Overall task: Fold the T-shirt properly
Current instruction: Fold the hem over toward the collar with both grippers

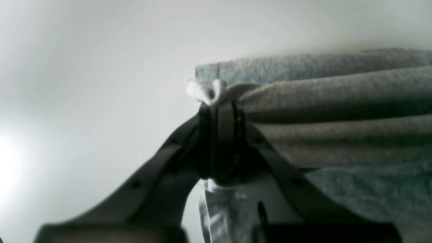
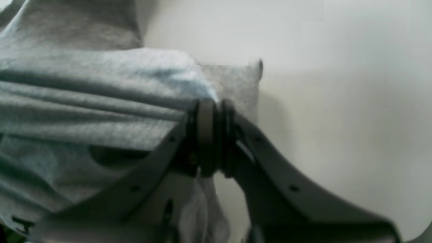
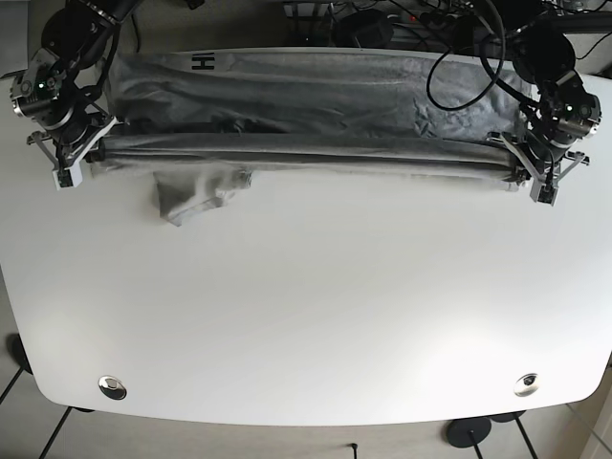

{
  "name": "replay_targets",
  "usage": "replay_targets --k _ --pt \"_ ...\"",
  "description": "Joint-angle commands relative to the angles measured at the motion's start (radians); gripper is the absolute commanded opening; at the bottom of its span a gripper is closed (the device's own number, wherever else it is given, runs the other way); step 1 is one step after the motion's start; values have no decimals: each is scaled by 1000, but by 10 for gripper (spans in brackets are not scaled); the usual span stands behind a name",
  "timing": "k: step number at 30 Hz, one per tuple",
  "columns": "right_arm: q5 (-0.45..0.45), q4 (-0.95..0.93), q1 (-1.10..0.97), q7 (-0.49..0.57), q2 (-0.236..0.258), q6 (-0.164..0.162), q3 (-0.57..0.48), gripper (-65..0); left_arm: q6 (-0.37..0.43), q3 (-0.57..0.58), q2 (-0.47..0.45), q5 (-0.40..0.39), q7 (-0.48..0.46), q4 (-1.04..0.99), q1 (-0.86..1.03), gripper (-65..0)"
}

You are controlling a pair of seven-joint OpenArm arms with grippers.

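Observation:
The grey T-shirt lies stretched across the far half of the white table, its near edge pulled into a tight roll between both grippers. A sleeve hangs out toward me at the left. My left gripper is shut on the shirt's right corner; in the left wrist view the jaws pinch bunched grey cloth with its pale tip sticking out beside them. My right gripper is shut on the left corner; in the right wrist view the jaws clamp the grey fabric.
The white table stretches toward me from the shirt. Two metal discs sit near its front corners. Black cables and gear lie behind the far edge. Both arm bodies stand at the far corners.

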Motion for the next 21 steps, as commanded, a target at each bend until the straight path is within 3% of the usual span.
replay_targets --k 1,7,8,9,12,14,17,21 --pt "-3 22 -17 9 24 -9 9 -631 11 -10 -22 17 -10 23 12 -650" --pt "0 20 -77 14 20 -9 10 -618 11 -7 -26 25 -10 15 43 -650" --pt "0 20 -80 14 20 -9 10 -585 11 0 -28 26 -10 15 53 -650" --pt "5 27 -96 17 18 -9 10 -471 11 13 -28 26 -10 20 63 -611" --pt "95 66 -106 25 18 -9 63 -155 11 38 -29 26 -10 24 75 -390" --pt "149 70 -96 23 23 -9 81 -17 11 38 -28 25 -10 24 73 -297" --pt "150 65 -16 14 26 -9 50 -10 11 41 -23 17 -10 67 66 -349" --pt "61 5 92 16 20 -9 -94 -40 11 70 7 25 -10 92 27 -369"
